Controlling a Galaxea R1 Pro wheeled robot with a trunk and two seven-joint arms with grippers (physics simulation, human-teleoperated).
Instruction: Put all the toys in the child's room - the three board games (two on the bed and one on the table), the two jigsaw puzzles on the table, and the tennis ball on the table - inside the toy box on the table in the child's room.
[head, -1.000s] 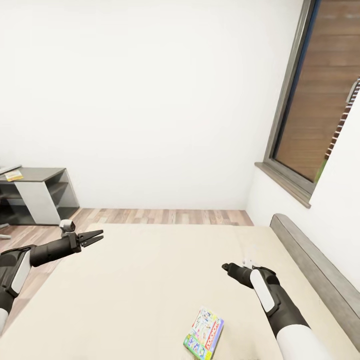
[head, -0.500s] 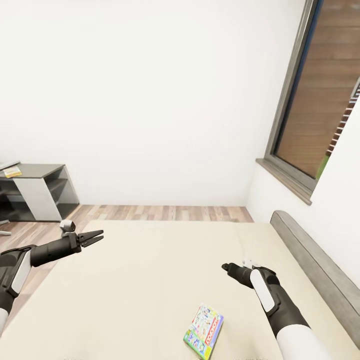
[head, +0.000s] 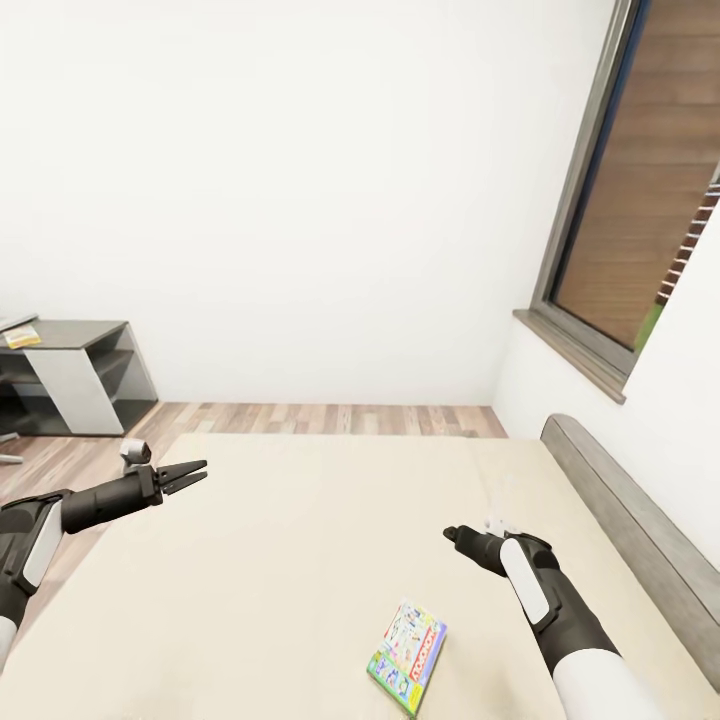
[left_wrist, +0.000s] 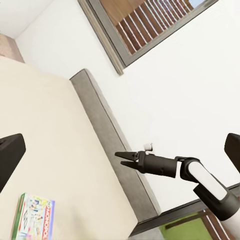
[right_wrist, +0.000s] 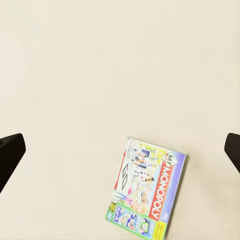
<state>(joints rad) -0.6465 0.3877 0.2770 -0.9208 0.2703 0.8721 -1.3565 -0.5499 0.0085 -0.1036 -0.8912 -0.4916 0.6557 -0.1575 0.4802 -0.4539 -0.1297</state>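
One colourful flat "Monopoly" board game box (head: 407, 657) is lying on the plain beige mattress of the bed (head: 280, 560), just in front of the robot. The right gripper (head: 452, 535) is hanging above and beyond it, much nearer than the left gripper (head: 192, 473). Box's long axis is running away from the robot, tilted slightly right. Left jaws are looking slightly apart; right jaws also apart in left wrist view.

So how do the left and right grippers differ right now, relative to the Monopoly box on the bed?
The right gripper hangs close to the Monopoly box, just beyond it; the left gripper is far off, over the bed's opposite side. The right one points down at the mattress, the left one toward the headboard. Both hover with fingers parted, holding nothing.
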